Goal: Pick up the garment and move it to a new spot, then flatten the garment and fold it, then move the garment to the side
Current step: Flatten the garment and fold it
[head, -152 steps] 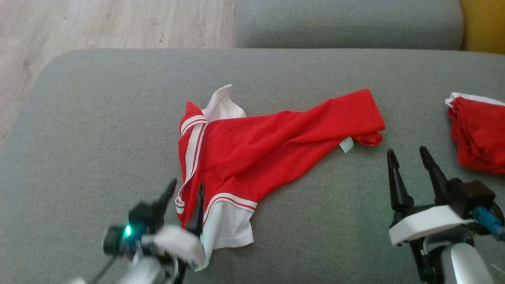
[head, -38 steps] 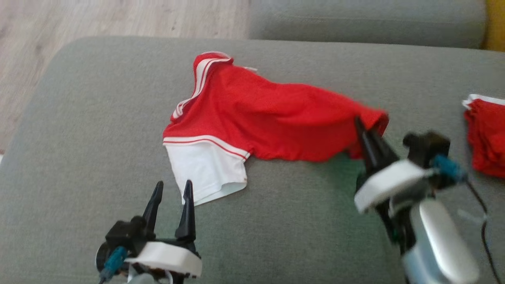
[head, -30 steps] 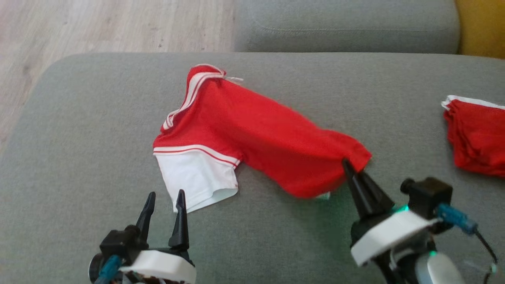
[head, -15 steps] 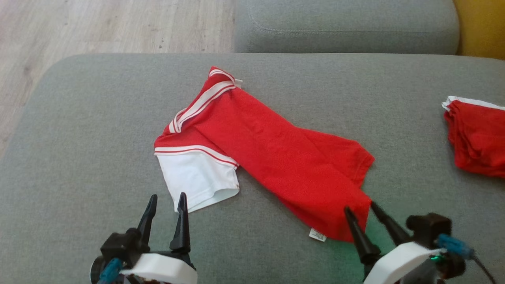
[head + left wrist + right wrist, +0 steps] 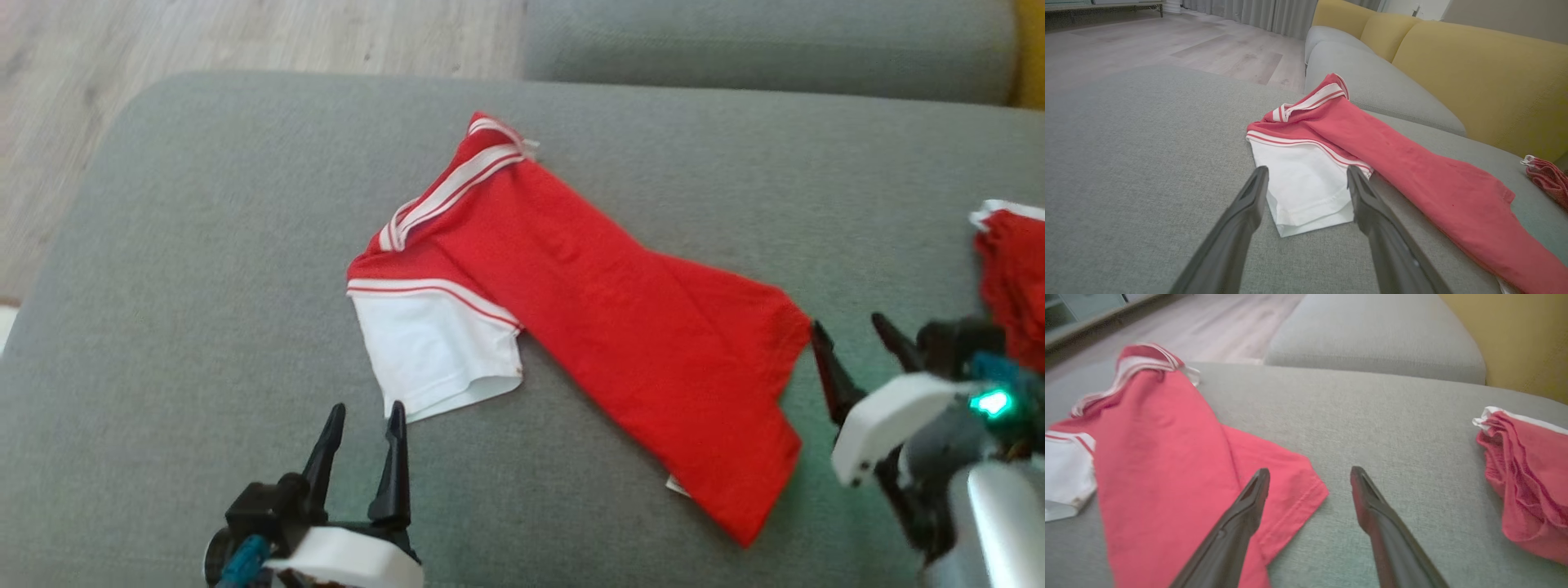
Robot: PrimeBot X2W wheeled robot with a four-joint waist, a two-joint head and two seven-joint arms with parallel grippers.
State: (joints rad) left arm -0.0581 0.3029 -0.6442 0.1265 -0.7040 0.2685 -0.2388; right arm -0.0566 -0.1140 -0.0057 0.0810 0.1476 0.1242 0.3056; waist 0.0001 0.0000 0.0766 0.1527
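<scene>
Head view: the red shirt (image 5: 588,294) is lying across the grey seat cushion (image 5: 204,245), its long axis running from the far collar to the near-right hem. The right tool (image 5: 849,327), spread open and empty, is hovering just beside that hem. The left tool (image 5: 367,408), also open, is pointing at the white sleeve (image 5: 433,351). A hem tag (image 5: 676,485) is probably too small to read.

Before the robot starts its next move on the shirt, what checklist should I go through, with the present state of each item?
1. Left hand open and empty: ok.
2. Right hand open, holding nothing: ok.
3. Red shirt lying fully flat: not ok, body doubled over, top end bunched.
4. White sleeve spread out: ok.
5. Other red garment apart from the shirt: ok.
</scene>
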